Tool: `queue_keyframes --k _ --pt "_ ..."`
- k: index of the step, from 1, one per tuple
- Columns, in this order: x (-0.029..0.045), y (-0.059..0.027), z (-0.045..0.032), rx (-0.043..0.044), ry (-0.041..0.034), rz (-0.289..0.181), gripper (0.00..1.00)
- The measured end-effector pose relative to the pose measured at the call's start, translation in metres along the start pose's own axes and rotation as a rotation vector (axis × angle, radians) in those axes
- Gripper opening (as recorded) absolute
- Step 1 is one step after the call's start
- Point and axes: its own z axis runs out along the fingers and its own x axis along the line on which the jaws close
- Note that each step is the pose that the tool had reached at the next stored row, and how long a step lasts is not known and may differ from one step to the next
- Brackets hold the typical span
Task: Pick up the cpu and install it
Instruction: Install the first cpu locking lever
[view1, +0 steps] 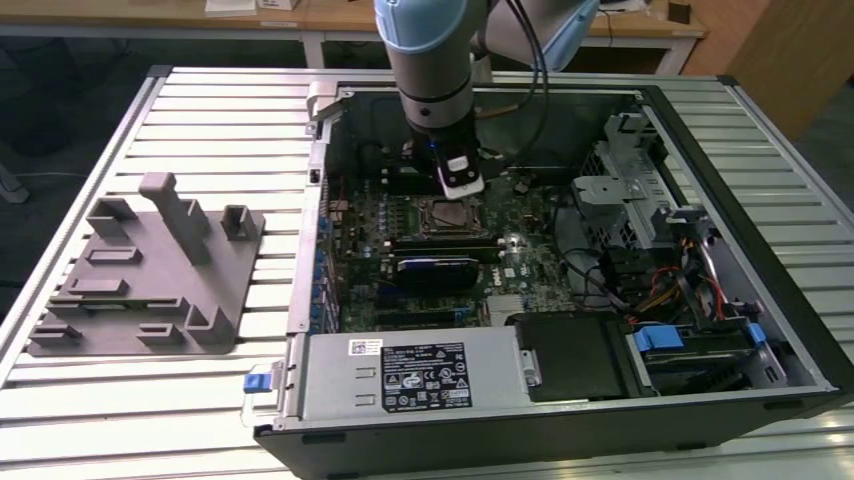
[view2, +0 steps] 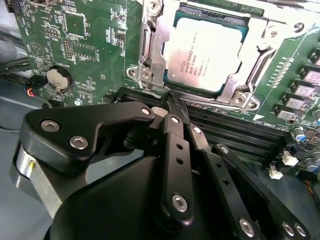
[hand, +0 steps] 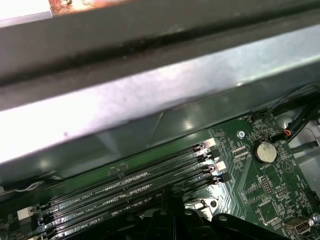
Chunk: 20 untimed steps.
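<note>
Placement stage, seemingly complete: cpu (view2: 205, 52) lies flat inside the metal-framed socket (view2: 150, 65) on the motherboard (view2: 85, 40), while the gripper (view2: 172, 101), jaws pressed together and empty, hangs just beside the socket's edge.

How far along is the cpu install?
Done: the cpu lies flat inside the metal frame on the motherboard, no longer carried. In hand: nothing. The gripper is shut and empty, its tips at the frame's edge by the memory slots. Left: I can't tell whether the frame is latched down.
</note>
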Motion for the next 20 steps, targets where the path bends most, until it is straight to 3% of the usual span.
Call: queue_keyframes --k 13,15,18,20 --pt "-0.0023 -0.0046 0.0005 -0.0009 0.0003 0.0 0.11" --pt "-0.0026 -0.0053 0.0003 -0.0059 0.002 0.001 0.11" --pt "-0.003 -0.0062 0.0001 -0.0246 0.009 0.006 0.11" --pt "-0.0034 -0.007 -0.0001 -0.028 0.0103 0.007 0.11"
